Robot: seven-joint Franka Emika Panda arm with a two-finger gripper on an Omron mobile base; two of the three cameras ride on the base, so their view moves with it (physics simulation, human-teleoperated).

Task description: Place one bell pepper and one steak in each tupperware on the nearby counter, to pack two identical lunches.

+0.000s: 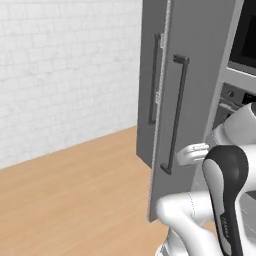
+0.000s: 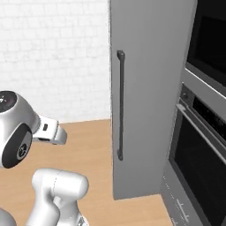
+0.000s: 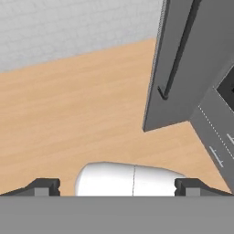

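facing tall grey door (image 3: 192,68), hand (image 3: 116,186) open

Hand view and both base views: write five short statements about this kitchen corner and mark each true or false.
1. The claw is open and holds nothing. True.
2. The tall grey cabinet door has a long dark bar handle. True.
3. The floor is black tile. False: it is light tan wood.
4. The back wall is white brick. True.
5. A red pepper lies on the floor by the door. False: nothing lies on the floor there.
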